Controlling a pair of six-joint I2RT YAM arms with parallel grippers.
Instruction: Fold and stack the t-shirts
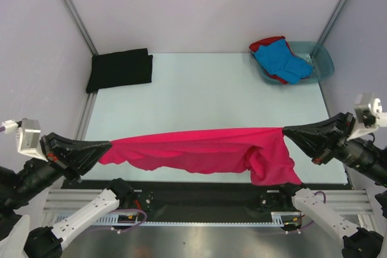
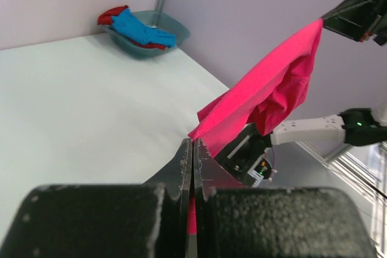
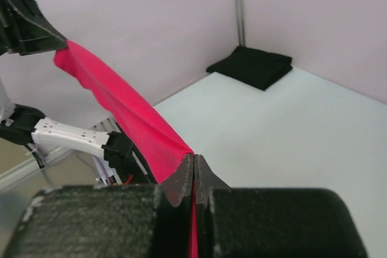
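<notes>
A magenta-pink t-shirt [image 1: 199, 149] hangs stretched between both grippers above the near edge of the table. My left gripper [image 1: 109, 145] is shut on its left end [image 2: 192, 140]. My right gripper [image 1: 285, 130] pinches the right end [image 3: 193, 156], with cloth drooping below it [image 1: 275, 167]. A folded black t-shirt [image 1: 119, 69] lies at the back left corner, also seen as the black t-shirt [image 3: 251, 66] in the right wrist view. A blue t-shirt [image 1: 281, 58] lies crumpled over a red t-shirt [image 1: 266, 43] in the basin.
A translucent teal basin [image 1: 321, 58] stands at the back right corner, seen too as the basin [image 2: 175, 28] in the left wrist view. Metal frame posts [image 1: 71, 10] and white walls close in the back and sides. The arm bases [image 1: 127, 200] sit on a rail at the near edge.
</notes>
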